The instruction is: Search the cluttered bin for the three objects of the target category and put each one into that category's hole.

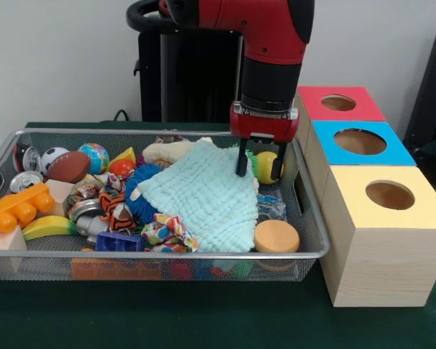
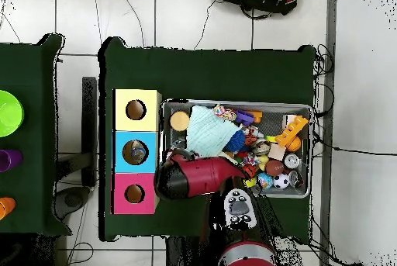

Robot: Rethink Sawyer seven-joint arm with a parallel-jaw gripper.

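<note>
We see the gripper (image 1: 260, 166) lowered into the wire mesh bin (image 1: 314, 218), its two fingers spread, one touching the pale blue cloth (image 1: 207, 196), the other against a yellow ball (image 1: 265, 166). A crushed clear bottle shows among the clutter. The blue-topped box's hole (image 1: 360, 141) lies just beside the bin.

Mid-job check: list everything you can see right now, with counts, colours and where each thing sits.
bin: one, silver wire mesh, on the green table.
cloth: one, pale mint, spread over the bin's middle.
round pad: one, orange, front corner of the bin nearest the boxes.
toy brick: one, orange, at the bin's end away from the boxes.
balls: several, mixed colours, along the bin's back.
cans: at least one, shiny metal, by the brick.
boxes: three, pale wood, tops red, blue, yellow, in a row beside the bin.
holes: three, round, one in each box top.
bottles: one, clear and crushed, between the yellow ball and the orange pad.
gripper: one, red and black, fingers down at the cloth's back edge.
</note>
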